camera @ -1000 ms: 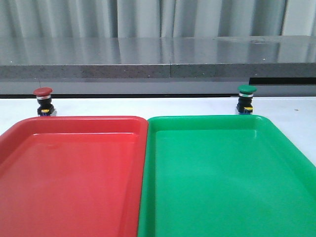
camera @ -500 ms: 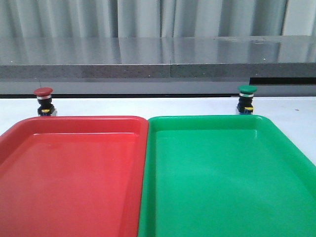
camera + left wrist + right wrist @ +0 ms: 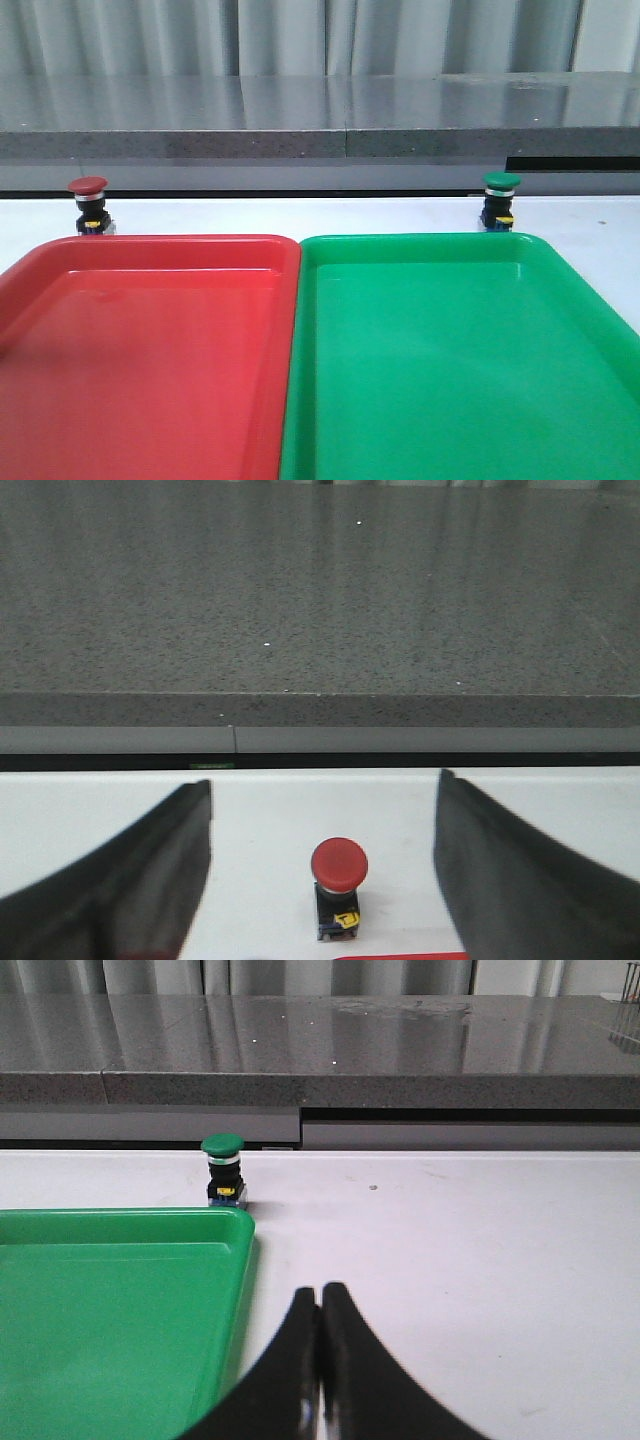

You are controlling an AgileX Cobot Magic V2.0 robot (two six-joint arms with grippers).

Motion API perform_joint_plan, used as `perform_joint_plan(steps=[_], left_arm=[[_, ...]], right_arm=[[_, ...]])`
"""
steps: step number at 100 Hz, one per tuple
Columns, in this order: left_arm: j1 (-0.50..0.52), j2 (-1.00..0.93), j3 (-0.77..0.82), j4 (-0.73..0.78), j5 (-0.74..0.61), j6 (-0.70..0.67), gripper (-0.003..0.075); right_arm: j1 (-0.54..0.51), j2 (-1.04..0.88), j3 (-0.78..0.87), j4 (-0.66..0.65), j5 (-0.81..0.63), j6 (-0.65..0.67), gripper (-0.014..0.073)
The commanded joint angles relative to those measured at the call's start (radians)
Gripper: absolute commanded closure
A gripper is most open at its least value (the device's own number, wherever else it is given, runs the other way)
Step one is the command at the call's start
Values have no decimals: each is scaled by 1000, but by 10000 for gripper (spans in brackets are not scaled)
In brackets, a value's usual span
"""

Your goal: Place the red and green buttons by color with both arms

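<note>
In the front view, a red tray [image 3: 140, 350] and a green tray [image 3: 460, 350] are seen lying side by side on a white table [image 3: 300, 215], their inner rims touching, and neither arm appears in this picture. The red button [image 3: 88, 206] is seen standing upright on the table just beyond the far left corner of the red tray, and the green button [image 3: 499, 201] stands upright just beyond the far rim of the green tray, toward its right end; the two buttons are well apart, and neither lies in a tray. A grey stone-like ledge [image 3: 320, 120] and a pale curtain are shown behind the table. What the front view leaves out is supplied by the wrist views. In the left wrist view, the left gripper [image 3: 322, 880] is shown spread wide, its two dark fingers [image 3: 130, 880] set well apart on either side of the red button [image 3: 338, 885] without touching it; a sliver of the red tray's rim [image 3: 400, 956] is visible just in front of the button. In the right wrist view, the right gripper [image 3: 320, 1305] is shown with its fingers pressed together, nothing held between them, over bare table beside the right edge of the green tray [image 3: 110, 1310]. The green button [image 3: 224, 1169] is seen there well clear of the gripper, just beyond the tray's far right corner.
</note>
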Motion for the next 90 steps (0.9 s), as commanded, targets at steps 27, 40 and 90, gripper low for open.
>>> perform_joint_plan(steps=[27, 40, 90], left_arm=[[-31, 208, -36, 24, -230, -5, 133], [-31, 309, -55, 17, -295, -5, 133], [-50, 597, -262, 17, -318, -5, 132]], right_arm=[[1, -20, -16, -10, -82, -1, 660], [1, -20, -16, -10, -82, -1, 660], [1, -20, -16, -10, -82, -1, 660]])
